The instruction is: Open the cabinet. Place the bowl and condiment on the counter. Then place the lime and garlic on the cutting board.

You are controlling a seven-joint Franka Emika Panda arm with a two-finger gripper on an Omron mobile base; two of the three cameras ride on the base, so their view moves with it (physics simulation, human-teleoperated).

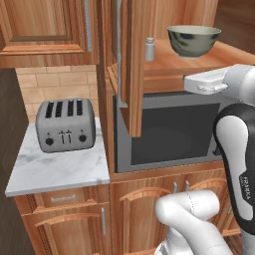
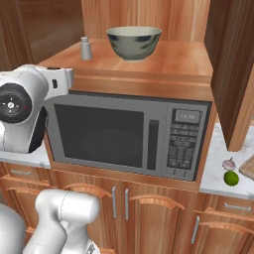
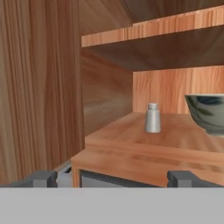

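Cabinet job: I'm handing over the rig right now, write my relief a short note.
End effector: open, empty, facing the cabinet shelf.
Cabinet door already swung open.
Bowl and condiment stand apart on the shelf above the microwave, neither touched.
Lime and garlic lie on the counter, beside the cutting board, not on it.
Left: both shelf items to counter, then lime and garlic onto board.

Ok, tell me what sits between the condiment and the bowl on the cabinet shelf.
Nothing: bare wooden shelf separates the condiment from the bowl, clearest in the right base view.
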